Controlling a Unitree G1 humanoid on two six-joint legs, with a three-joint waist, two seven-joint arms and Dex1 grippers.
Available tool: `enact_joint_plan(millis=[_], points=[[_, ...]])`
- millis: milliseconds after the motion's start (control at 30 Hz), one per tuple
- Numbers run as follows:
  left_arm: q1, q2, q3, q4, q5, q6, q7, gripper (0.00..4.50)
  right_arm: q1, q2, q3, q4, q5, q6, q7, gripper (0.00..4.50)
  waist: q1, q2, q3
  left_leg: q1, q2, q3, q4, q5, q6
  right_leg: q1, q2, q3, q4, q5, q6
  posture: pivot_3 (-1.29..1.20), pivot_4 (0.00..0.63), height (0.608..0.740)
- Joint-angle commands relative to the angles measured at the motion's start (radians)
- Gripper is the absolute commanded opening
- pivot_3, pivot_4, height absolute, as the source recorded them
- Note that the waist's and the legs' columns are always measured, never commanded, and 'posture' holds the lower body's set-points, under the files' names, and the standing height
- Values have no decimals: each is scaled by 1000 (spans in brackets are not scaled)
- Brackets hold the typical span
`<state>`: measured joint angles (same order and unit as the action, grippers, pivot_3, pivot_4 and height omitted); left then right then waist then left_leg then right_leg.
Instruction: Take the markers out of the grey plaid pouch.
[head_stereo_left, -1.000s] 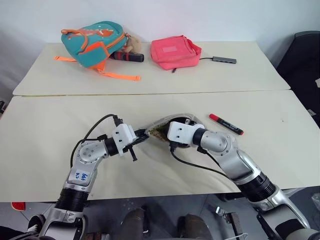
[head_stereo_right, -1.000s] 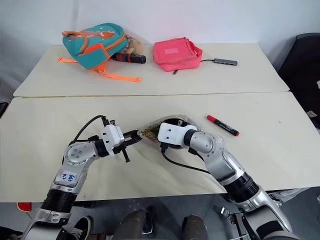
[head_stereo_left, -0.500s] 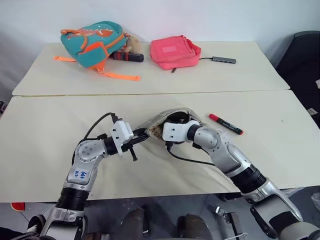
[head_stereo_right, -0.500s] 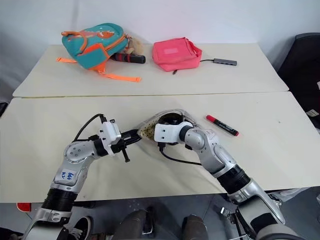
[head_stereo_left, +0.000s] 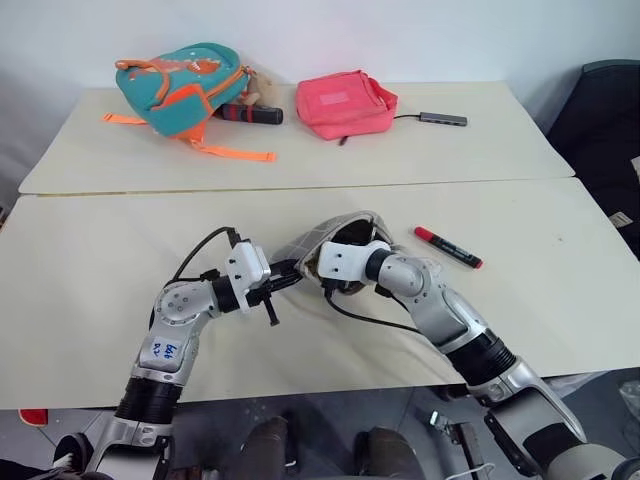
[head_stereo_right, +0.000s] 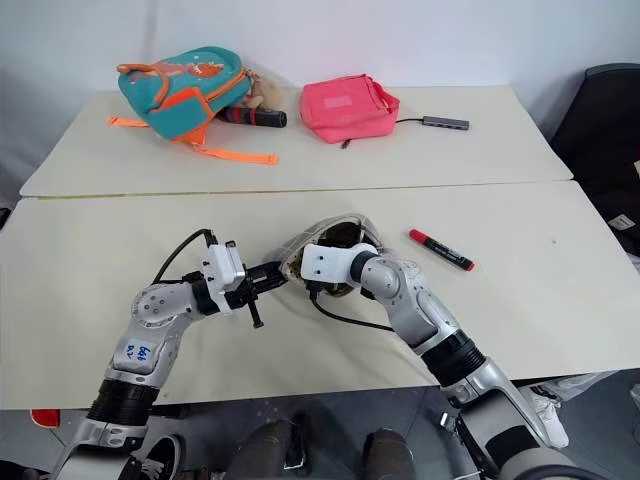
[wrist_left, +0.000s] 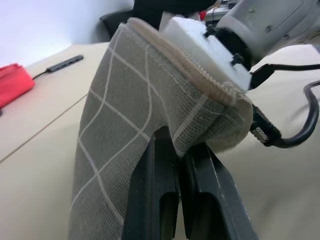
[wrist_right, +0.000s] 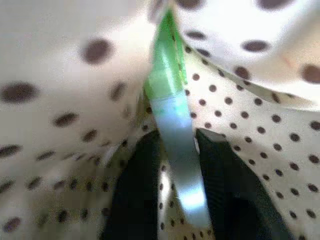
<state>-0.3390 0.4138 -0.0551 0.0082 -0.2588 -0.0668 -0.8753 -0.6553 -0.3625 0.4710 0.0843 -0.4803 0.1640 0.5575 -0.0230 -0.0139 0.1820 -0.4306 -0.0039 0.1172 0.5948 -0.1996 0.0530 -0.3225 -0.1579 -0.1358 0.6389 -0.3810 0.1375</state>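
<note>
The left gripper (wrist_left: 175, 165) pinches the end of the grey plaid pouch (wrist_left: 130, 110), raised off the near table's (head_stereo_left: 80, 250) middle. Inside its dotted lining, the right gripper (wrist_right: 175, 165) closes around the green marker (wrist_right: 172, 115). The red-capped marker (head_stereo_left: 448, 247) lies just right of the pouch

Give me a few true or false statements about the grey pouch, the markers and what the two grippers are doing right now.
1. The left gripper pinches the edge of the grey plaid fabric pouch. True.
2. The right gripper is inside the pouch, with a light green slim marker between its fingers. True.
3. The red-capped dark marker is still inside the pouch. False: it lies on the cream table, to the pouch's right.
4. The pink padded bag sits beside the pouch on the near table. False: it is on the far table by the teal-and-orange backpack.
</note>
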Motion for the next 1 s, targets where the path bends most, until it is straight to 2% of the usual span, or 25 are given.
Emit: enact_joint_plan(millis=[33,367,600,733,800,867,1000], points=[[0,5,8,-41,-11,-25,-2,0,10,-15,-28,-26,11,-25,5,440,-2,0,0,0,0,0,0,0,0,0,0,0,0,0,0,0,150,740],[-27,47,46,82,69,-125,63,0,75,-93,-143,-334,203,117,233,440,-2,0,0,0,0,0,0,0,0,0,0,0,-1,0,0,0,150,740],[-36,46,42,116,94,-159,77,0,76,-122,-195,-389,285,175,281,440,-1,0,0,0,0,-1,0,0,0,0,0,0,-1,0,0,0,150,740],[-38,51,47,131,108,-163,87,0,108,-139,-255,-466,445,154,363,440,0,0,0,-1,0,-1,0,0,0,0,-1,0,-1,0,0,0,150,740],[-38,59,50,139,117,-176,88,0,106,-122,-297,-529,560,245,388,440,-1,0,0,-1,0,-1,0,0,0,0,-1,0,-1,0,0,0,150,740],[-39,61,54,145,113,-179,87,0,98,-127,-310,-560,595,275,385,440,-1,0,0,0,0,-1,0,0,0,1,-1,0,-1,0,0,0,150,740],[-26,85,66,147,101,-189,73,0,50,-130,-425,-597,755,470,350,440,-2,0,0,0,0,-2,0,0,0,0,-1,0,-1,0,0,0,150,740]])
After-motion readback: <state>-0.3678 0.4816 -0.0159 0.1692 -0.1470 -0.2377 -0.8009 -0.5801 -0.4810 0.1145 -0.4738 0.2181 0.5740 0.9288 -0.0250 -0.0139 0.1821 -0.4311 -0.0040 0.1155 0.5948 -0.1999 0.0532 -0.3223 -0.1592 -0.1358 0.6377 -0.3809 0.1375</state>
